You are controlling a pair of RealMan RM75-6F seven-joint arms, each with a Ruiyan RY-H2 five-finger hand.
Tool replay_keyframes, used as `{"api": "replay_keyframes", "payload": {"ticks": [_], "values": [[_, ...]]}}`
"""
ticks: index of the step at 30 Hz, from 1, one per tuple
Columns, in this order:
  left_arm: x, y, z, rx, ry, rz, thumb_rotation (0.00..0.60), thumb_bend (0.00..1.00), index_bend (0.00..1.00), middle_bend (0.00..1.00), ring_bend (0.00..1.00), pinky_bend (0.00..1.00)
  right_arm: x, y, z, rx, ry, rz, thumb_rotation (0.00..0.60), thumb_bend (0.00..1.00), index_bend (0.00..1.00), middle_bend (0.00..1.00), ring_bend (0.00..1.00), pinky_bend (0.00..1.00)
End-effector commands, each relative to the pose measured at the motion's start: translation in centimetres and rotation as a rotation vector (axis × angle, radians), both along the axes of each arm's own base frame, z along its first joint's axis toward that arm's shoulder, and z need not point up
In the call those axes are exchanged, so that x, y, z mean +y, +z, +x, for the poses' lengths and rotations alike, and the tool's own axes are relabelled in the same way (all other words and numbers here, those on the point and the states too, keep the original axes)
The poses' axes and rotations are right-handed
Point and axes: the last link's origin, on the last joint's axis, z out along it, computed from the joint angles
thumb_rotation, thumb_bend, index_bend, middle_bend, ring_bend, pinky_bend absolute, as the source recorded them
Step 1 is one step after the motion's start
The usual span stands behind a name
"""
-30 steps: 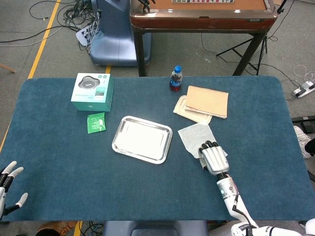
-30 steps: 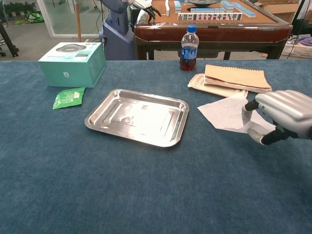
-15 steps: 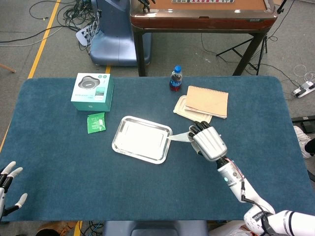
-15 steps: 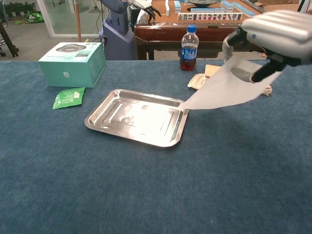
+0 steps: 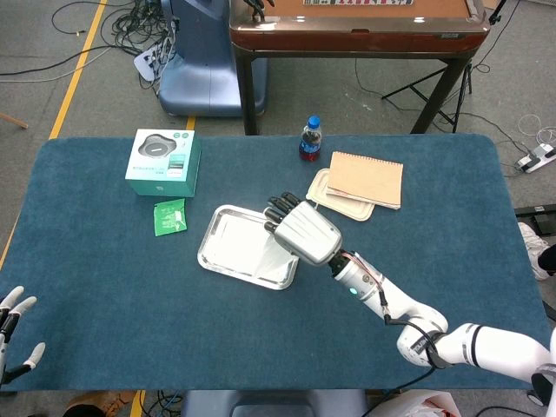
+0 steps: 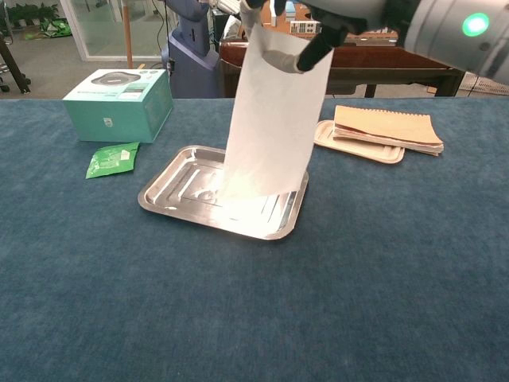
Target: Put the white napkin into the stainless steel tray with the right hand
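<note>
My right hand (image 5: 304,233) raised, arm stretched forward, fingers pinching the napkin (image 6: 270,119), my left hand (image 5: 12,334) low, fingers spread

I log colours — white napkin (image 6: 274,119), silver tray (image 6: 171,195), teal box (image 6: 119,103), green packet (image 6: 111,159), tan notebook (image 6: 386,125), dark blue tablecloth (image 6: 238,302).

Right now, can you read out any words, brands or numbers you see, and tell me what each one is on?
None can be read.
Teal box: printing too small.
Green packet: print blurred.
Bottle: label too small.
Notebook, tray, napkin: no text visible.
</note>
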Motion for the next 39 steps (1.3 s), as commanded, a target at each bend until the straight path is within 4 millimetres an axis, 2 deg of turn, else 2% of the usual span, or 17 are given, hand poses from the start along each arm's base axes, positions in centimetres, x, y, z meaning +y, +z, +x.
{"api": "replay_keyframes", "payload": {"ticks": [1, 5, 8, 21, 30, 39], "values": [[0.0, 0.0, 0.0, 0.0, 0.004, 0.0, 0.6, 0.24, 0.2, 0.09, 0.09, 0.0, -1.0, -0.8, 1.8, -0.019, 0.052, -0.004, 0.6, 0.49, 0.59, 0.42, 0.25, 0.33], [-0.2, 0.0, -0.2, 0.002, 0.014, 0.002, 0.6, 0.24, 0.2, 0.09, 0.09, 0.0, -1.5, -2.0, 2.7, -0.031, 0.106, -0.019, 0.6, 0.49, 0.59, 0.43, 0.25, 0.33], [-0.3, 0.0, -0.3, 0.003, 0.019, 0.006, 0.6, 0.24, 0.2, 0.09, 0.09, 0.0, -1.5, -3.4, 2.2, -0.015, 0.121, -0.018, 0.6, 0.49, 0.59, 0.43, 0.25, 0.33], [-0.6, -0.3, -0.8, -0.003, 0.042, -0.005, 0.6, 0.24, 0.2, 0.09, 0.09, 0.0, -0.8, -8.4, -4.5, 0.135, 0.063, 0.045, 0.6, 0.49, 0.59, 0.43, 0.25, 0.33], [-0.4, -0.6, -0.7, -0.005, 0.039, -0.012, 0.6, 0.24, 0.2, 0.09, 0.09, 0.0, -0.2, -9.4, -6.7, 0.157, -0.01, -0.006, 0.6, 0.48, 0.59, 0.43, 0.25, 0.33], [-0.6, -0.5, -0.8, -0.004, 0.043, -0.013, 0.6, 0.24, 0.2, 0.09, 0.09, 0.0, 0.5, -10.9, -7.2, 0.174, -0.071, -0.002, 0.6, 0.47, 0.59, 0.43, 0.25, 0.33]]}}
